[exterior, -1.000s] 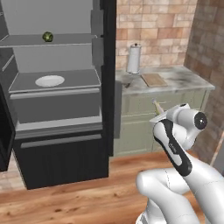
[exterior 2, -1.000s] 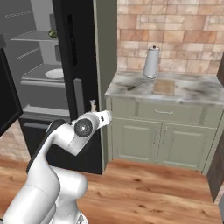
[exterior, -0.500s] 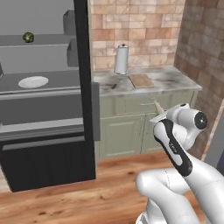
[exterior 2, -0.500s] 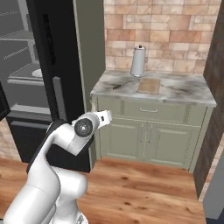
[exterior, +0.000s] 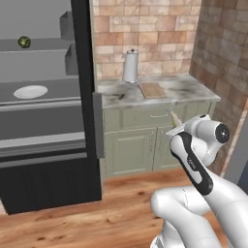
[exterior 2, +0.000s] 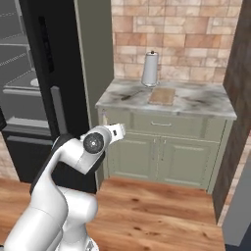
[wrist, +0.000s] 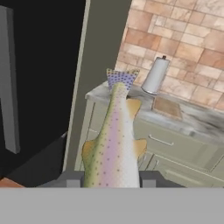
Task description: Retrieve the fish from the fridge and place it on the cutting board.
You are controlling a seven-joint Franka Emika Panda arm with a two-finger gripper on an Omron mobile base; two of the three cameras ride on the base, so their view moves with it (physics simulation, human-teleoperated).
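In the hand view the fish [wrist: 114, 140], pale greenish-grey with a speckled tail, stands up between my fingers [wrist: 72, 179], and my gripper [wrist: 111, 179] is shut on it. From the left base view the gripper [exterior: 175, 122] hangs in the air in front of the cabinet, below the counter's edge, with the fish's tip [exterior: 172, 116] sticking up from it. The cutting board [exterior: 152, 89] [exterior 2: 162, 96] [wrist: 167, 107] lies flat on the counter, beyond the gripper [exterior 2: 117, 130]. The fridge [exterior: 43, 121] [exterior 2: 44, 88] stands open at the left.
A paper towel roll [exterior: 130, 65] [exterior 2: 150, 68] stands behind the board, and a knife [exterior: 121, 97] lies to the board's left. In the fridge, a dark green ball [exterior: 23, 41] sits on an upper shelf and a white plate [exterior: 30, 91] below. A brick wall [exterior: 218, 58] bounds the counter's right end.
The base has driven to the right: the fridge has slid left in both base views and the counter now sits near the middle. The arm keeps its pose, still holding the fish.
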